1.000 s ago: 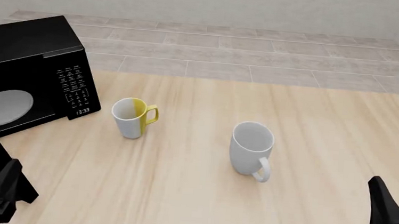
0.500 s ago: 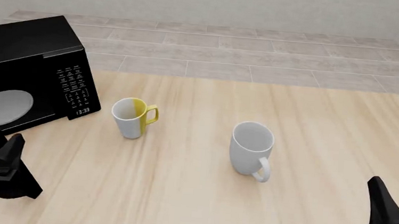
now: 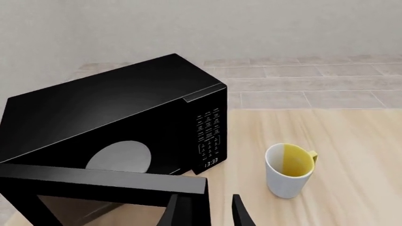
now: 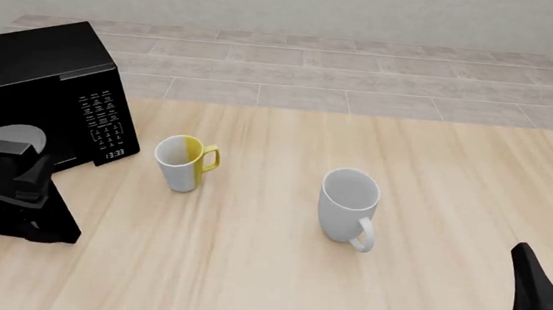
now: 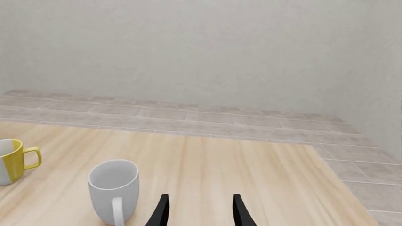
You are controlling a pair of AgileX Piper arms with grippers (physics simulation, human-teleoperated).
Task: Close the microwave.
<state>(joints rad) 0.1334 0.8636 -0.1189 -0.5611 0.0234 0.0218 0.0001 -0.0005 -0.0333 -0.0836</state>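
**A:** Where's the microwave (image 4: pixel 49 93) from where you sit?

**B:** Far left of the table (image 4: pixel 345 294) in my front view, angled a bit toward the middle. Its keypad and clock face me. The door (image 3: pixel 103 186) is swung open; in my left wrist view its top edge runs across in front of the cavity, and I can see the grey plate (image 3: pixel 119 157) inside behind it.

**A:** And your left gripper (image 3: pixel 202 213)?

**B:** Low at the left, close in front of the oven. In the wrist view the two fingers (image 3: pixel 239 214) stand apart with the door's free end between them. I can't tell whether it touches.

**A:** The right one?

**B:** The right gripper (image 5: pixel 198 210) hangs at the near right corner, well apart from everything. Its fingers are spread too, with bare table between them.

**A:** Anything else on the table?

**B:** Two mugs. The yellow-and-white mug (image 4: pixel 185 162) stands upright just beside the oven's keypad end, handle pointing right. The white mug (image 4: pixel 349 205) stands upright near the middle, handle toward me. Neither touches the oven or a gripper.
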